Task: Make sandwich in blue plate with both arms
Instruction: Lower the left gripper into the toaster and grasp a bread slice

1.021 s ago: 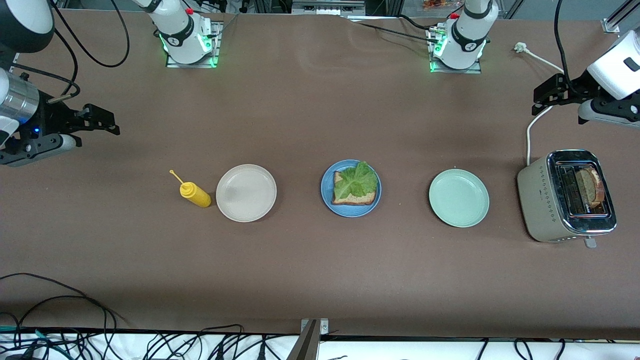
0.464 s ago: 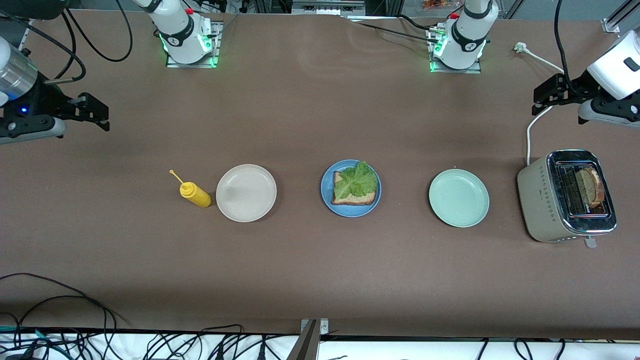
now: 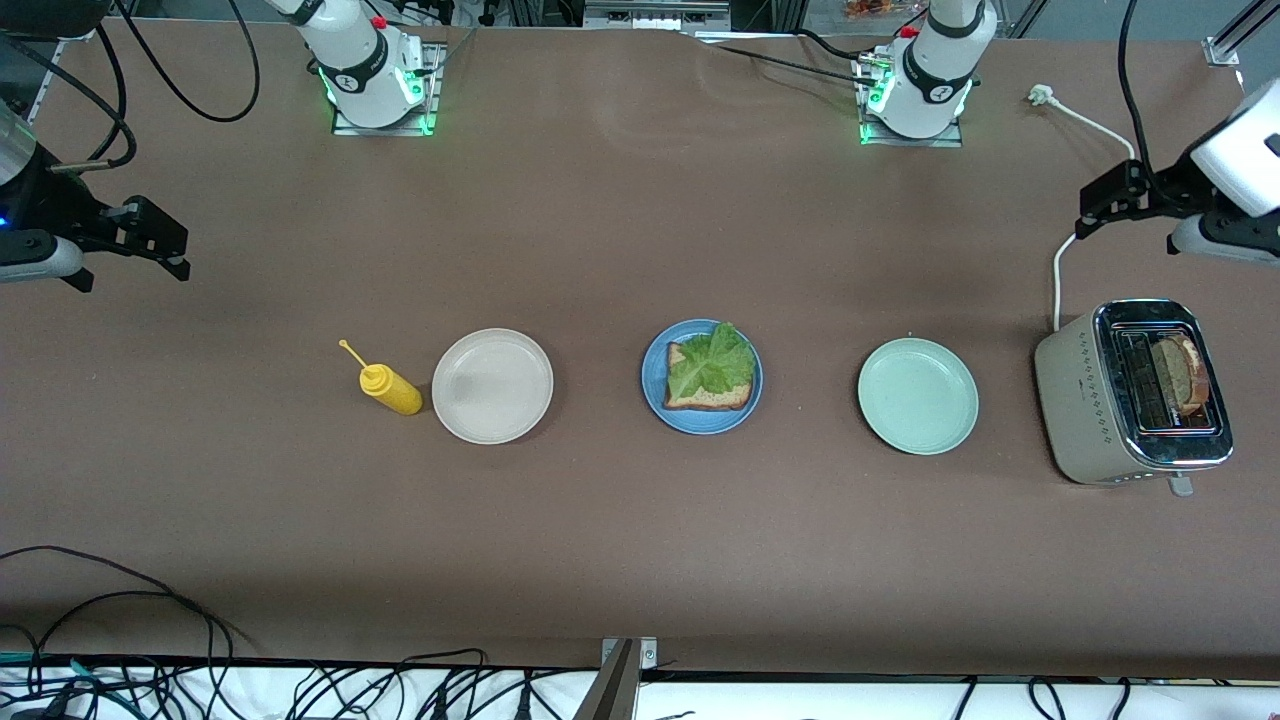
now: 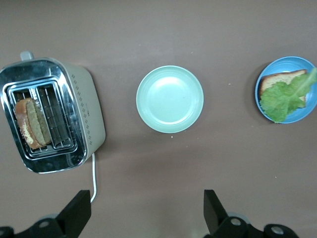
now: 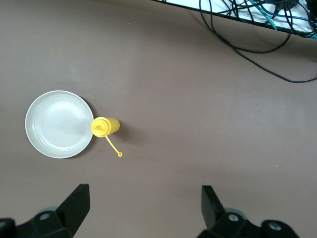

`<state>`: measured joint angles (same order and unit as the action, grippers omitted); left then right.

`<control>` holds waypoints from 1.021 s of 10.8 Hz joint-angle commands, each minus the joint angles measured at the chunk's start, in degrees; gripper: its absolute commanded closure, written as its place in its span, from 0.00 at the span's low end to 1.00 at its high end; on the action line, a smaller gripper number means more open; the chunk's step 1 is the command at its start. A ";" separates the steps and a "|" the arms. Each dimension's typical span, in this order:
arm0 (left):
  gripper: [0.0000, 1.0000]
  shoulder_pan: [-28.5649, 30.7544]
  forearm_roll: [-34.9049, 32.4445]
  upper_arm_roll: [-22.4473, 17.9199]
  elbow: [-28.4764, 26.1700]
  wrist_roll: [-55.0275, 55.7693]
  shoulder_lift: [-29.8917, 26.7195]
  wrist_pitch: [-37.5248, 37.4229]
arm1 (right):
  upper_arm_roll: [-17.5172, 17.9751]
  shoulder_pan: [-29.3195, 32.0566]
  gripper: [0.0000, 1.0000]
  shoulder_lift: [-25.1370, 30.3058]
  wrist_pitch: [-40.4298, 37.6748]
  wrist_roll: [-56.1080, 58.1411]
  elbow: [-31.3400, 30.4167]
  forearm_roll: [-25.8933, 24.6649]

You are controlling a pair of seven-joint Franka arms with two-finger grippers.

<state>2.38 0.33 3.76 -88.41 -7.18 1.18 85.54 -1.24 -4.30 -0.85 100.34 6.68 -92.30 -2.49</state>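
Note:
The blue plate [image 3: 653, 378] sits mid-table and holds one brown bread slice [image 3: 712, 399] with a ruffled lettuce leaf [image 3: 710, 365] on top. A second bread slice [image 3: 1180, 375] stands in a slot of the toaster [image 3: 1085, 400]. My left gripper [image 3: 1090, 212] hangs open and empty over bare table by the toaster's white cord [image 3: 1058, 270]. In its wrist view the left gripper [image 4: 146, 208] looks down on the toaster [image 4: 86, 109], its bread slice [image 4: 32, 124] and the blue plate [image 4: 290, 63]. My right gripper [image 3: 170, 240] [image 5: 143, 203] hangs open and empty over bare table at the right arm's end.
A pale green plate [image 3: 918, 396] lies between the blue plate and the toaster. A cream-white plate [image 3: 492, 385] and a yellow mustard bottle [image 3: 390, 388] lie toward the right arm's end. Black cables [image 3: 100, 600] run along the table's near edge.
The right gripper has drawn back toward the right arm's end of the table. The left gripper has shifted slightly toward its own end. Both stayed open; the food has not moved.

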 commanded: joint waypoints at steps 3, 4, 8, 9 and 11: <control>0.00 8.93 -0.93 0.20 2.28 -1.43 10.14 11.45 | -1.39 1.66 0.00 3.58 0.30 -1.59 -3.85 1.00; 0.00 10.00 -3.46 0.20 2.28 -3.35 12.42 14.79 | -1.66 1.58 0.00 3.58 -0.05 -1.59 -3.68 1.00; 0.00 14.83 -7.53 0.20 2.02 -5.29 20.60 25.61 | -2.45 1.58 0.00 3.49 -0.14 -0.63 -3.50 0.91; 0.00 16.41 -7.97 0.20 1.93 -7.48 22.71 28.86 | -3.67 1.58 0.00 3.40 -0.14 -0.10 -3.50 0.91; 0.00 18.97 -8.93 0.20 1.31 -8.99 26.05 32.05 | -3.68 1.58 0.00 3.31 -0.14 0.08 -3.41 0.91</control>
<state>18.28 -6.12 3.29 -88.37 -13.72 23.16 114.91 -4.55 -2.95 1.08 100.17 5.88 -94.34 -2.32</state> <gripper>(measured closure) 0.000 0.000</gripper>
